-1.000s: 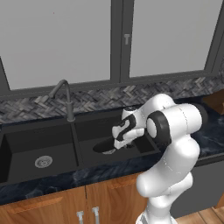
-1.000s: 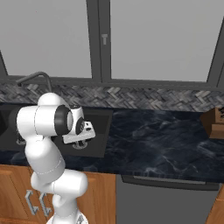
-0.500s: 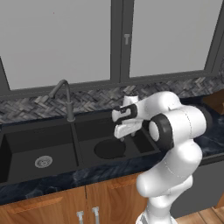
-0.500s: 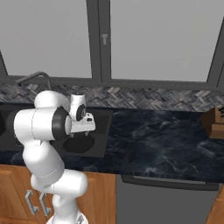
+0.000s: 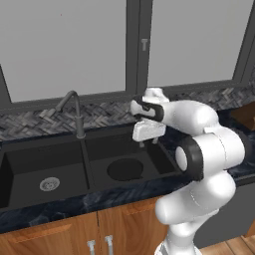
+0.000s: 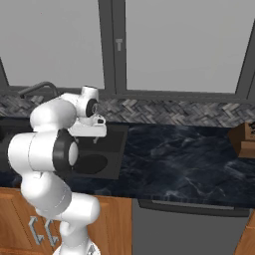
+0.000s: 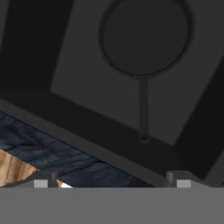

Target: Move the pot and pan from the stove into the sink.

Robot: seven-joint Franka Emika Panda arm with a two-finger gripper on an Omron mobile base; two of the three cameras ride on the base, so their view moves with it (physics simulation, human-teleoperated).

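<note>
Dark marble counter (image 6: 189,159) runs under the windows, with the sink (image 5: 30,159) set into it. Its right basin holds the pan (image 5: 124,169), flat on the floor, handle toward the front wall. Above it hangs the gripper (image 5: 148,143), jaws wide and empty. Judged, the pan step is done; next comes fetching the pot, with free room above the basin.
</note>
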